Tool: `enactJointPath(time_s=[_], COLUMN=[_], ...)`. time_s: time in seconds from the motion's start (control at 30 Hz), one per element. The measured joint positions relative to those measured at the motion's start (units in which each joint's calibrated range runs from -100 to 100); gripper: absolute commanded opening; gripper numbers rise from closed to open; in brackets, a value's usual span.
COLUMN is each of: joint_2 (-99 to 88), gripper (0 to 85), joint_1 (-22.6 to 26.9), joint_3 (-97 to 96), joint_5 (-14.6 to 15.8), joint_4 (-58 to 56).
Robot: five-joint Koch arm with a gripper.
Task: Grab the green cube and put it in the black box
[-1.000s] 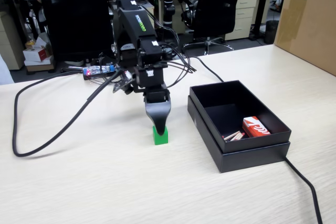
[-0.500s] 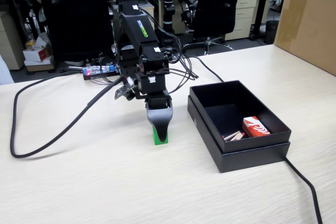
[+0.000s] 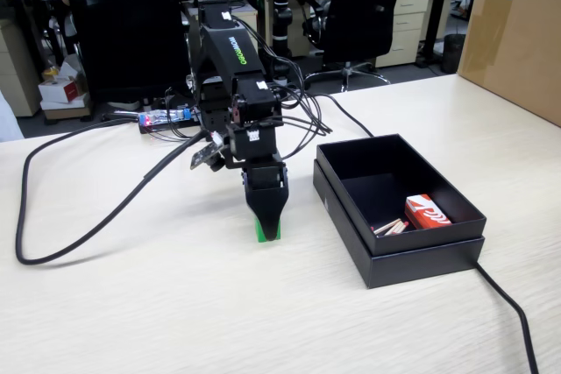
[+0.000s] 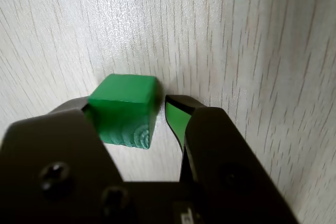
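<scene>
In the wrist view we see the green cube (image 4: 124, 109) resting on the table (image 4: 252, 40) between the parted jaws of the gripper (image 4: 126, 109), pressed to the left jaw with a narrow gap before the right one, and well left of the black box (image 3: 419, 257) in the fixed view.

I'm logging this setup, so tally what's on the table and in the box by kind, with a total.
Green cubes: 1, the green cube between the jaws of the gripper
Black boxes: 1, the black box
Red-and-white packs in the box: 1
Brown cardboard boxes: 1
Robot arms: 1
Total: 5, plus a few red-tipped sticks in the box
</scene>
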Motion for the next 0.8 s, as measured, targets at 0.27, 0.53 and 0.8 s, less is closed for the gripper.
enactJointPath(time_s=[0.27, 0.53, 0.8], joint_2=[-0.13, -9.71, -34.69], gripper=[2.7, 2.5, 2.8], joint_1=[0.0, 0.05, 6.15], joint_3=[0.0, -0.55, -0.64], joint_5=[0.0, 0.29, 0.68], joint_4=[0.0, -0.46, -2.09])
